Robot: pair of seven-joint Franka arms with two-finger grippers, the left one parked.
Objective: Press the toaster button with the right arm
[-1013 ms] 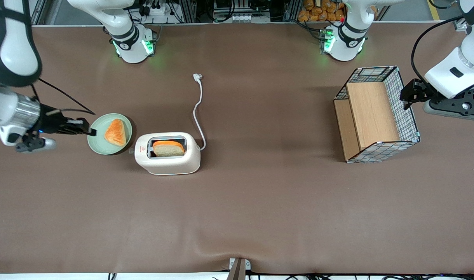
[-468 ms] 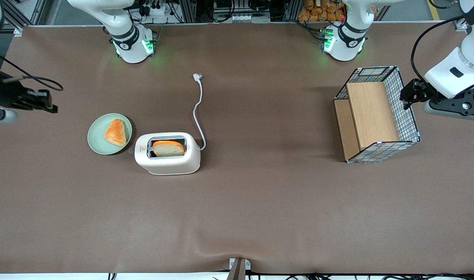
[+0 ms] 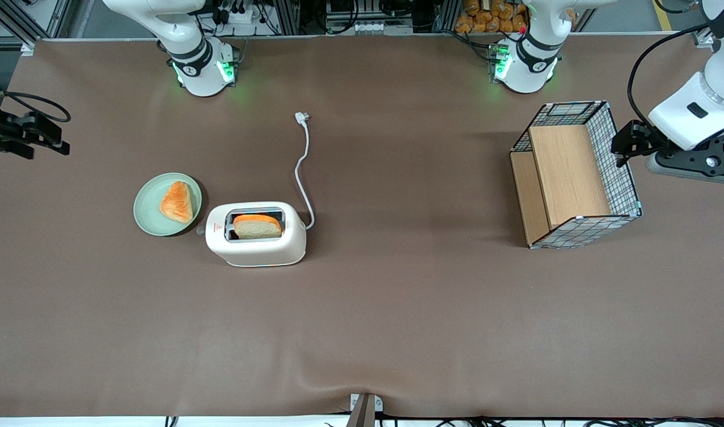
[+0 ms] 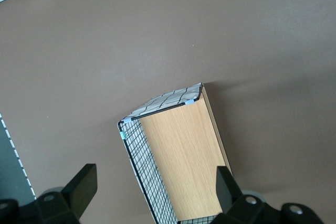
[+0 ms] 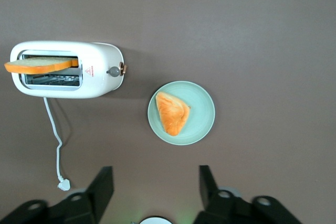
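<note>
The slim black gripper (image 3: 41,137) of the white right arm hangs at the working arm's end of the table, high over the brown mat, its two fingers (image 5: 102,186) spread apart and holding nothing. It is well apart from everything on the table.

Judging by this, the pressing step is either not begun or over; the gripper stands clear and nothing touches the toaster button. A press would call for the arm to come down toward the toaster's short end, fingers lined up with the knob, and push it.

Nearest the gripper lies a round pale green plate (image 3: 148,214) carrying a wedge of orange-crusted bread (image 3: 177,202). Just beside the plate, toward the parked arm's end, sits the small cream-white rounded toaster (image 3: 256,244), a slice of bread (image 3: 257,226) standing in its top slot. The tiny pale grey round toaster button (image 5: 113,71) sticks out of the short end facing the plate. A white cord with plug (image 3: 303,165) trails away from the front camera. A wire-mesh basket with wooden panels (image 3: 575,175) lies toward the parked arm's end.
</note>
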